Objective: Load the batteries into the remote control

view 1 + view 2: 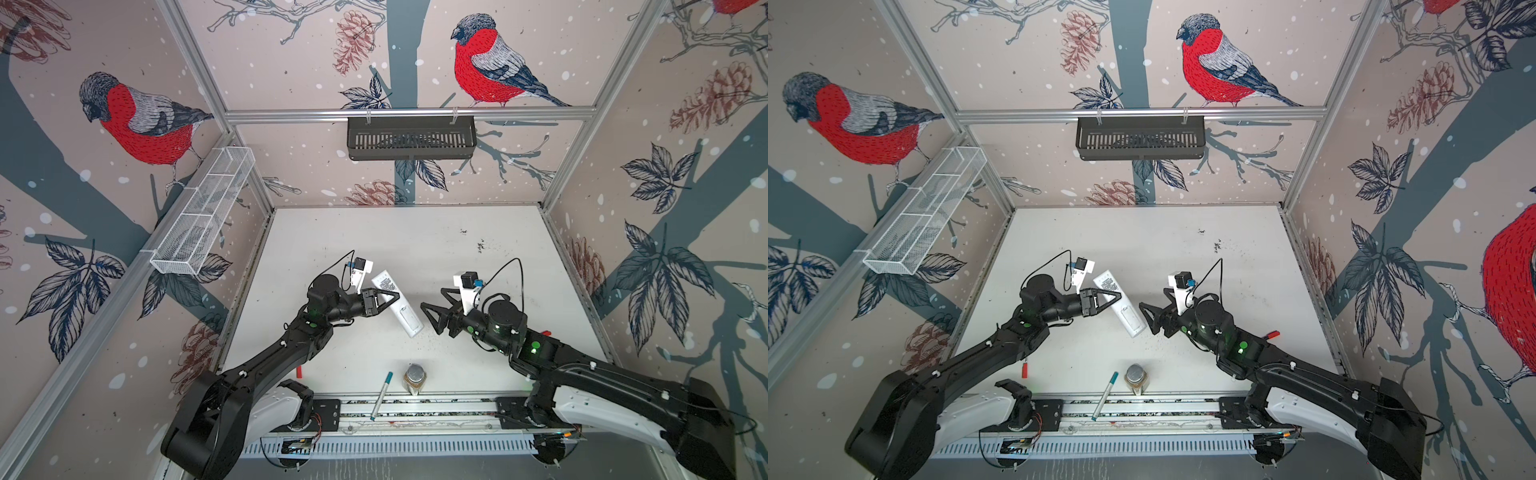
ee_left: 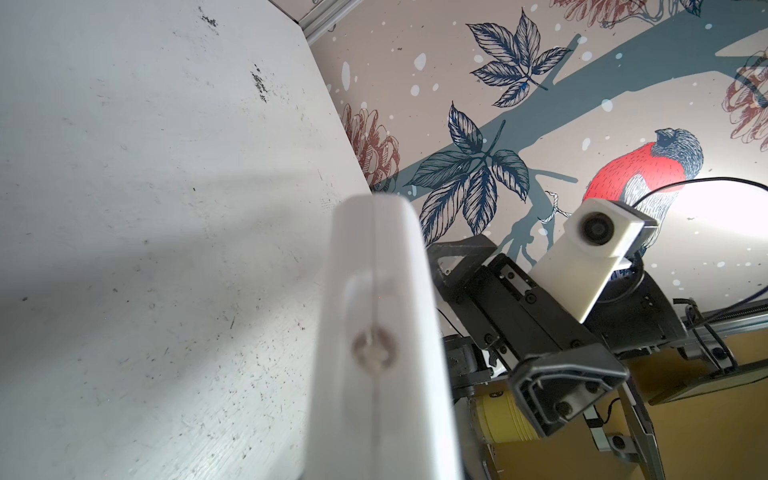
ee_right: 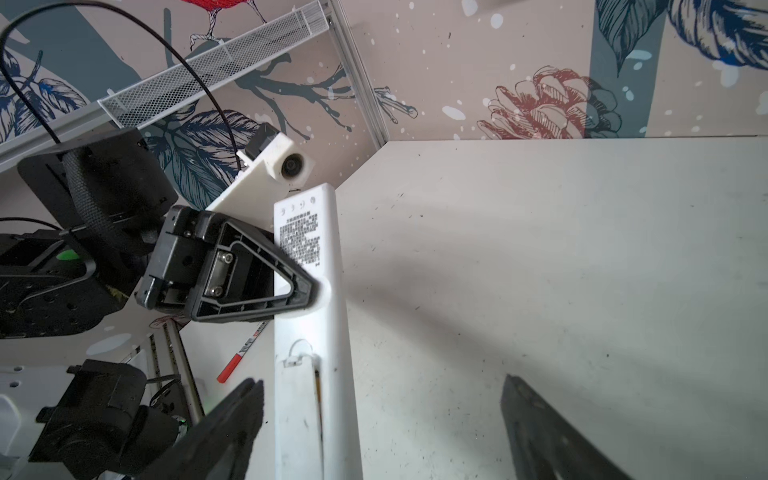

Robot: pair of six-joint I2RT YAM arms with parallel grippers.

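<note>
My left gripper (image 1: 394, 296) is shut on the middle of the remote control (image 1: 397, 305), a slim white bar lying slantwise with its printed label facing up. In the right wrist view a white cover (image 3: 297, 415) lies over the battery bay, and a thin orange sliver (image 3: 318, 395) shows along its edge. The rest of the batteries is hidden. My right gripper (image 3: 381, 378) is open, with its fingers standing either side of the remote's lower end and apart from it. In the left wrist view the remote control (image 2: 382, 332) fills the foreground, blurred.
A teal-capped marker (image 1: 382, 395) and a jar with a metal lid (image 1: 414, 376) stand near the front edge. A red-capped marker (image 1: 299, 371) lies under the left arm. A white wire basket (image 1: 203, 216) hangs on the left wall and a black basket (image 1: 411, 137) on the rear wall.
</note>
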